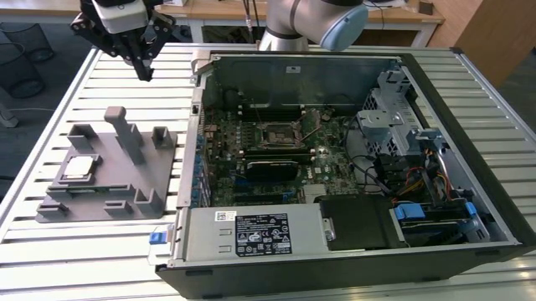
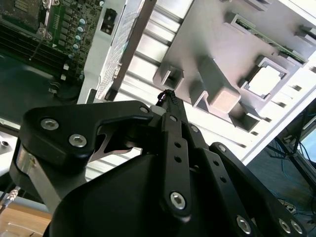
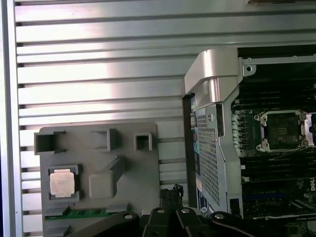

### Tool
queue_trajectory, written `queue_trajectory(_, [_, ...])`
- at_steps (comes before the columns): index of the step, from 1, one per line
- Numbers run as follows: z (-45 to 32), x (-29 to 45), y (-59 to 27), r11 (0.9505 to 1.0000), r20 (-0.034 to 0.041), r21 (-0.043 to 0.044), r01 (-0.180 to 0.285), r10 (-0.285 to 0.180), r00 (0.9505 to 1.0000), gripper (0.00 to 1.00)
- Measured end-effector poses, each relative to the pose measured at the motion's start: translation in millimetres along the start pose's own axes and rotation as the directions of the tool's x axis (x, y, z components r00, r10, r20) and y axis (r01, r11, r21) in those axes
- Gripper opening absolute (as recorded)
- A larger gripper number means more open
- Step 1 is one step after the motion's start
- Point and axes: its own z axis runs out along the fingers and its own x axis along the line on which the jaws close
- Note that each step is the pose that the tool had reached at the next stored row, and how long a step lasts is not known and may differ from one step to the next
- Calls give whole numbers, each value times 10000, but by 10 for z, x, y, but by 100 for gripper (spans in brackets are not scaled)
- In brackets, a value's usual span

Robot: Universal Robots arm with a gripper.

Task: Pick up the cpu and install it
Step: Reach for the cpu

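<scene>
Progress is nil as far as I can see: the cpu (image 1: 80, 167) lies flat in its recess on the grey fixture (image 1: 117, 183), at the exterior view's left, untouched. The socket (image 1: 275, 133) on the board inside the computer case (image 1: 335, 276) sits bare, so both the pick and the install are left to do. My hand (image 1: 147, 75) hangs in the upper left of the exterior view, above the slatted counter (image 1: 84, 100) and well apart from the cpu, its fingers pressed together on nothing. Room over the cpu looks fair to me: open air above it, though the fixture's upright posts (image 1: 125, 135) stand near it on the case side. The socket lies down between the case walls, with the drive cage (image 1: 385, 119) toward the exterior view's right, and I judge that the tighter spot
</scene>
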Motion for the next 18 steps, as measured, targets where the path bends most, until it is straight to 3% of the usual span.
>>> queue_trajectory(18, [6,161,11,10000,1,0,0,0,10000,11])
